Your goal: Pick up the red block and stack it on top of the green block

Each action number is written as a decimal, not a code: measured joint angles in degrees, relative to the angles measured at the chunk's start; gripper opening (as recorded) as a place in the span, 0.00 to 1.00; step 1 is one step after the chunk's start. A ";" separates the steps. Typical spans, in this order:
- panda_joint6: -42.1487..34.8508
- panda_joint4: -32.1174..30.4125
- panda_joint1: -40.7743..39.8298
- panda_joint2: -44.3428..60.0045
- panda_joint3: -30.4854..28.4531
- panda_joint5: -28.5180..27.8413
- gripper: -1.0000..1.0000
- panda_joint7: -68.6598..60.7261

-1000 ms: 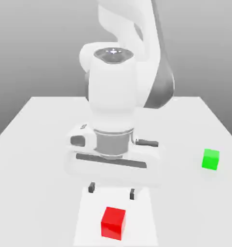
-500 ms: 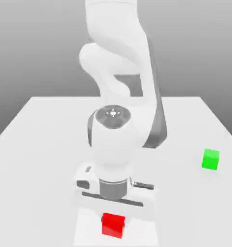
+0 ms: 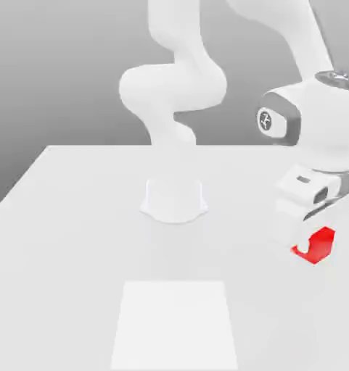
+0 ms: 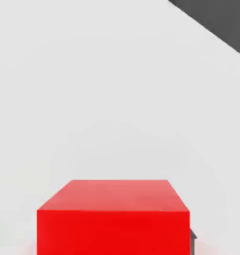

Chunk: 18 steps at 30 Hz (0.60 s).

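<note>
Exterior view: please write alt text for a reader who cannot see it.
A white robot arm holds a red block in its tool above a white table, at the exterior view's right. A lighter square patch marks the table's near part.

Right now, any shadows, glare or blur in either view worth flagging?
Exterior view: flat, even light, no glare or blur; a faint soft shadow on the table under the red block, which sits in the gripper; backdrop grades from grey to lighter. Hand view: the red block is sharp, its near face a deeper red than its top, and a dark corner lies beyond the table edge.
</note>
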 joint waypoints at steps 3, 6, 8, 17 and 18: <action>-0.40 -2.50 5.79 -2.87 3.34 1.20 0.00 -6.11; 0.03 -4.42 10.45 -4.22 6.59 1.11 0.00 -10.19; 1.85 -4.55 10.29 -2.45 7.39 -1.06 0.00 -9.25; 12.39 -4.22 11.23 9.98 2.76 -18.71 1.00 3.06; 12.39 -4.22 11.23 9.98 2.76 -18.71 1.00 3.06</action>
